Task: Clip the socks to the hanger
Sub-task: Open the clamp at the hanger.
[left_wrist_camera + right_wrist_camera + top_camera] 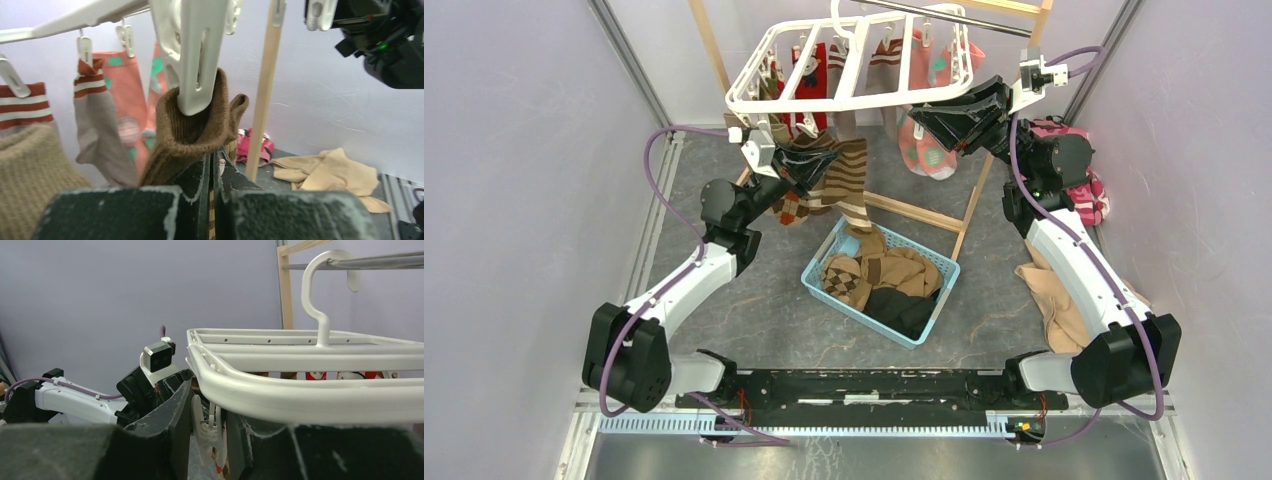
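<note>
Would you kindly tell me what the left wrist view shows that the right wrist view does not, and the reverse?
Only the left wrist view shows the brown sock with its cuff under a white clip, pinched by the left gripper, plus the peach sock and the beige cloth. Only the right wrist view shows the hook over the metal rod, and the right gripper flanking another clip. Both show the white hanger and the wooden post.
</note>
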